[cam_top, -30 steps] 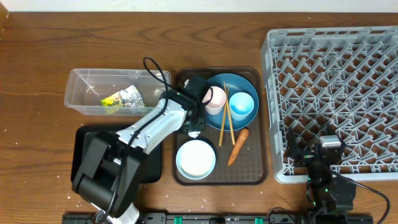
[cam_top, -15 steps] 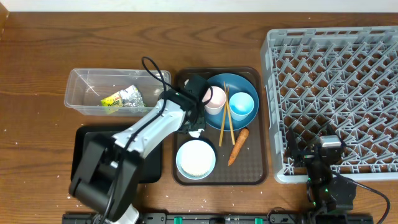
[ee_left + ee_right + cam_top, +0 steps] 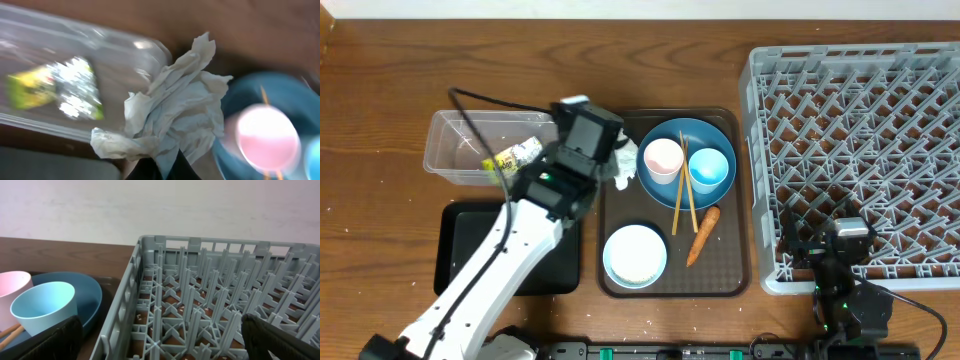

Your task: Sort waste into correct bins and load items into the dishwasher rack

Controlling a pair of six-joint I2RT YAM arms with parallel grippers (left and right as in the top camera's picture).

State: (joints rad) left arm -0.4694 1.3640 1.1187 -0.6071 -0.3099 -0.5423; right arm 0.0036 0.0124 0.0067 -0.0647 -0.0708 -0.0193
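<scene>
My left gripper (image 3: 611,166) is shut on the crumpled white tissue (image 3: 624,170), held in the air over the left edge of the brown tray, beside the clear tub (image 3: 460,135). In the left wrist view the tissue (image 3: 175,112) hangs from the dark fingertips (image 3: 176,170), with the yellow-green wrapper (image 3: 55,90) lying in the tub behind it. The dark-blue plate (image 3: 715,135) carries a pink cup (image 3: 663,158), a light-blue cup (image 3: 708,168) and the chopsticks (image 3: 678,200). A carrot (image 3: 702,235) and a light-blue bowl (image 3: 635,255) lie nearer. My right gripper (image 3: 165,347) stands open at the grey rack's (image 3: 200,280) front edge.
A black tray (image 3: 460,235) sits in front of the clear tub, partly under my left arm. The brown serving tray (image 3: 730,280) holds the dishes. The large grey rack (image 3: 860,120) fills the right side, with small white grains on its floor.
My left gripper has closed on the tissue and lifted it off the brown tray, up and left toward the clear tub. The right arm has not moved.
</scene>
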